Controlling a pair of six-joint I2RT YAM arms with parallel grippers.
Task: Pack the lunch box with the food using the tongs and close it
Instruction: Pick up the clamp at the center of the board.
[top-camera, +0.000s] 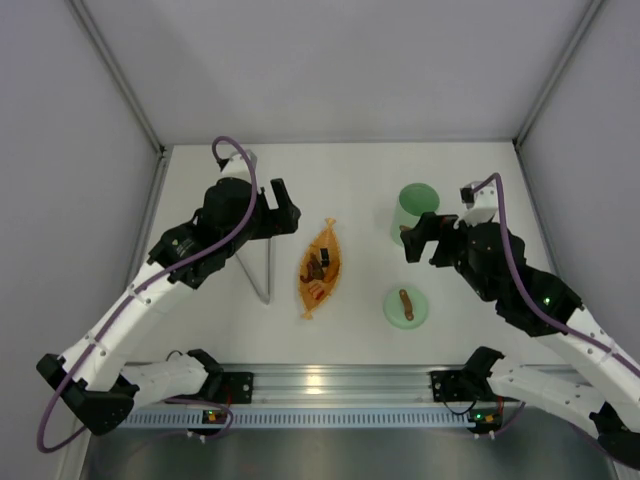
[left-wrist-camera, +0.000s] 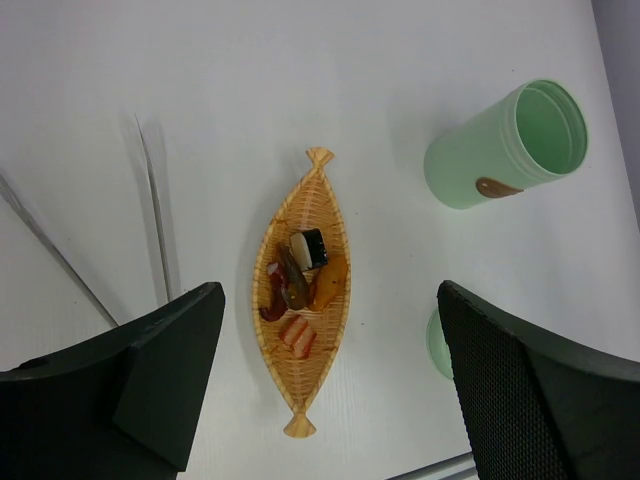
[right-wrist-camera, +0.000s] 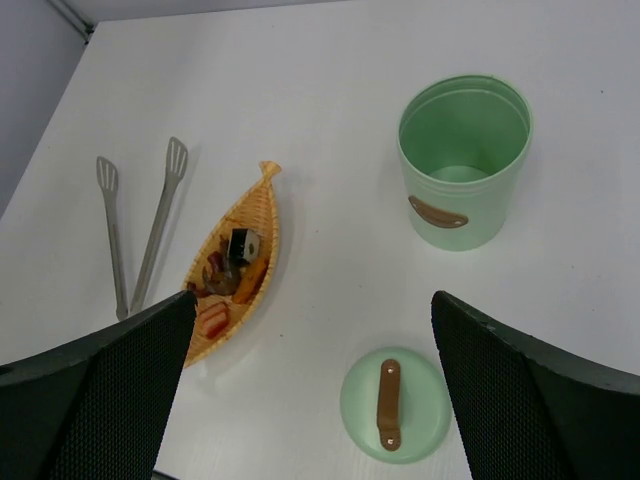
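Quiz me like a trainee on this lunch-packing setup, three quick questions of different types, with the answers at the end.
1. True or false: the lunch box stands open, with nothing inside.
2. Where is the food? A) in the lunch box; B) on the orange tray; C) on the lid.
3. Short answer: which tool lies beside the orange tray, on the side away from the lunch box?
Key: 1 true; 2 B; 3 the tongs.

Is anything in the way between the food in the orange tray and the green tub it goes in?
Nothing visible is. Only bare table lies between the food in the orange tray and the lunch box, whose top is open. Its lid lies flat nearer the arms, off that path.
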